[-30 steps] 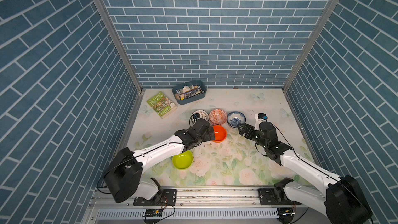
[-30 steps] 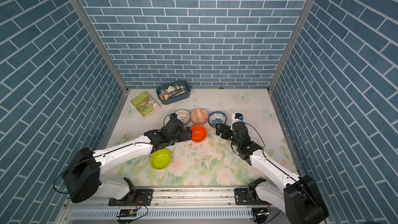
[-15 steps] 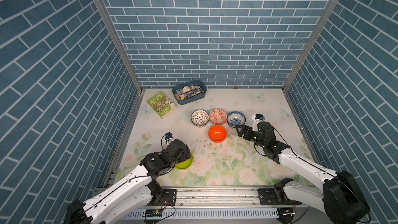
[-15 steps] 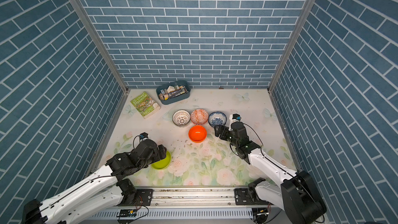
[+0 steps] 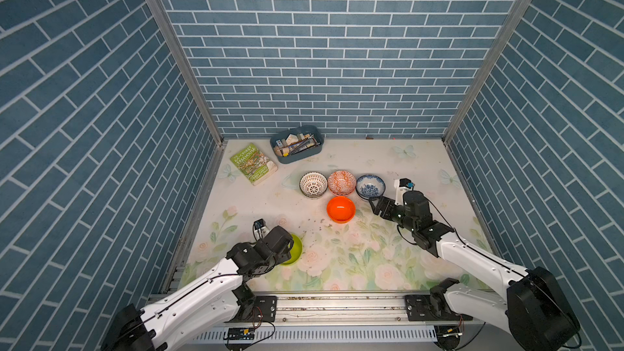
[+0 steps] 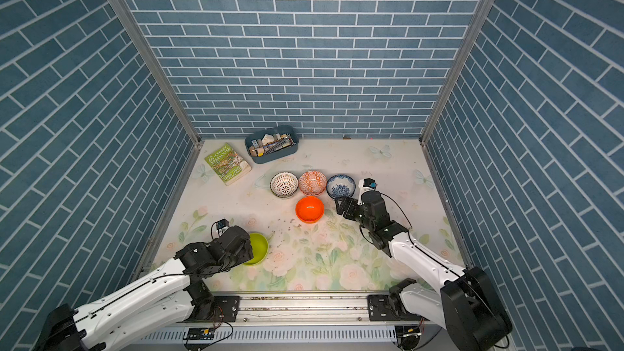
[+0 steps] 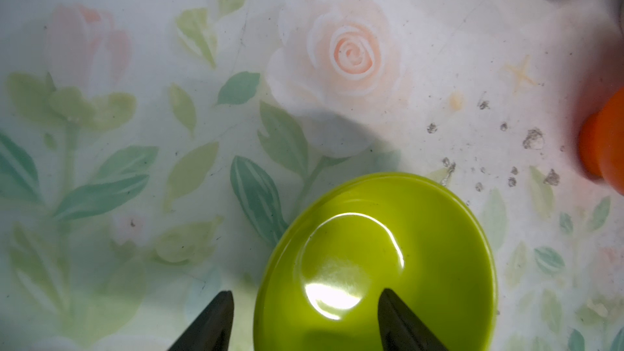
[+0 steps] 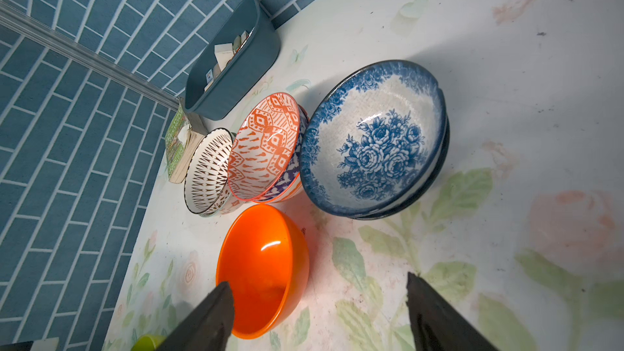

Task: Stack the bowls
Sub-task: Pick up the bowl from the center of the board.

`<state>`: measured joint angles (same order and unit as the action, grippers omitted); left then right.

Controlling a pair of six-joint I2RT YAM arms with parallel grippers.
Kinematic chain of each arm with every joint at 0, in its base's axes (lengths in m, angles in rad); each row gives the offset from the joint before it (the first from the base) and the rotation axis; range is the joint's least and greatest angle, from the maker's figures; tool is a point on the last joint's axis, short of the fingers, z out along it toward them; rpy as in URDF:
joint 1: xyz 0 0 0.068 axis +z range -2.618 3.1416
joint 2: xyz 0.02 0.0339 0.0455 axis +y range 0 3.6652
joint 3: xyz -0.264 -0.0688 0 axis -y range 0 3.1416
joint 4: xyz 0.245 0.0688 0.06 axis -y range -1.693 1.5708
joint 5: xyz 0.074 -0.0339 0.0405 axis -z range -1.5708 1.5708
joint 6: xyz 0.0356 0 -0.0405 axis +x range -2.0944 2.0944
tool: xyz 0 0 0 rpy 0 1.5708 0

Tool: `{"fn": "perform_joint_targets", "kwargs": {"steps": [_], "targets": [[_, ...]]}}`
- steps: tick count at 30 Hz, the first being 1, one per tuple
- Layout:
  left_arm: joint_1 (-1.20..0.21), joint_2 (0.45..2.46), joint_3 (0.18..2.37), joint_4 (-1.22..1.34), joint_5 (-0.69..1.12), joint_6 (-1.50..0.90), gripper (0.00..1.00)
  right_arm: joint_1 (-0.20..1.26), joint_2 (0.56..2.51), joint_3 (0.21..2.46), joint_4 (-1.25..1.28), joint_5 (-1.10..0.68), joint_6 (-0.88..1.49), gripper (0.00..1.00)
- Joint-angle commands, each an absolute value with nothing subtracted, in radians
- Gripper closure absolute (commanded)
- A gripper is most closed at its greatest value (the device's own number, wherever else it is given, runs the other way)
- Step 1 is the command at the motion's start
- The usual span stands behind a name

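My left claw [image 7: 304, 293] is released and sits astride the near rim of the green bowl [image 7: 388, 248], one finger outside the wall and one inside. Neither finger looks pressed against the wall, so I judge this bowl is not yet gripped. It stands alone at the front left of the surface [image 5: 405, 170], well apart from the others.

Farther back a row of three runs across the middle: the lattice bowl [image 5: 313, 184], the patterned bowl [image 5: 341, 182] and the blue bowl [image 5: 370, 186], each just beside the next. In my right wrist view each of these rests nested in another bowl beneath it, so three pairs appear done. The orange bowl [image 5: 341, 209] stands single just in front of the row.

My right claw [image 8: 317, 279] is released and grasps nothing. It hangs raised beside the orange bowl, facing the row.

By my reckoning the work is partly done. The green and orange bowls are not yet stacked, and the three pairs may need merging if one pile is wanted.
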<state>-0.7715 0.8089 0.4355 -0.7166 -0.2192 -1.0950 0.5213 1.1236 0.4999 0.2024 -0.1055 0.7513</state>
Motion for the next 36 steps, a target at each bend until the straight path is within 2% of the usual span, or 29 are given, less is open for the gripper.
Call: {"fn": "perform_joint_targets", "kwargs": {"steps": [1,5,14,20,26,31,36], "targets": [[-0.767,0.803,0.417,-0.674,-0.225,-1.105,0.33,0.527,1.109,0.504,0.201,-0.104,0.733,0.18],[-0.767,0.808,0.410,-0.634,-0.214,-1.099,0.42,0.527,1.113,0.505,0.204,-0.106,0.732,0.19],[-0.770,0.861,0.420,-0.517,-0.187,-1.064,0.70,0.528,1.117,0.514,0.191,-0.114,0.732,0.19],[-0.789,0.969,0.495,-0.472,-0.204,-1.018,0.82,0.533,1.112,0.534,0.160,-0.150,0.732,0.22],[-0.820,1.055,0.591,-0.454,-0.251,-0.991,0.94,0.574,1.127,0.633,-0.053,-0.183,0.732,0.24],[-0.850,1.108,0.637,-0.396,-0.279,-0.974,1.00,0.652,1.112,0.682,-0.197,-0.159,0.764,0.24],[-0.883,1.161,0.674,-0.354,-0.324,-0.965,1.00,0.745,1.146,0.758,-0.299,-0.124,0.778,0.27]]}}
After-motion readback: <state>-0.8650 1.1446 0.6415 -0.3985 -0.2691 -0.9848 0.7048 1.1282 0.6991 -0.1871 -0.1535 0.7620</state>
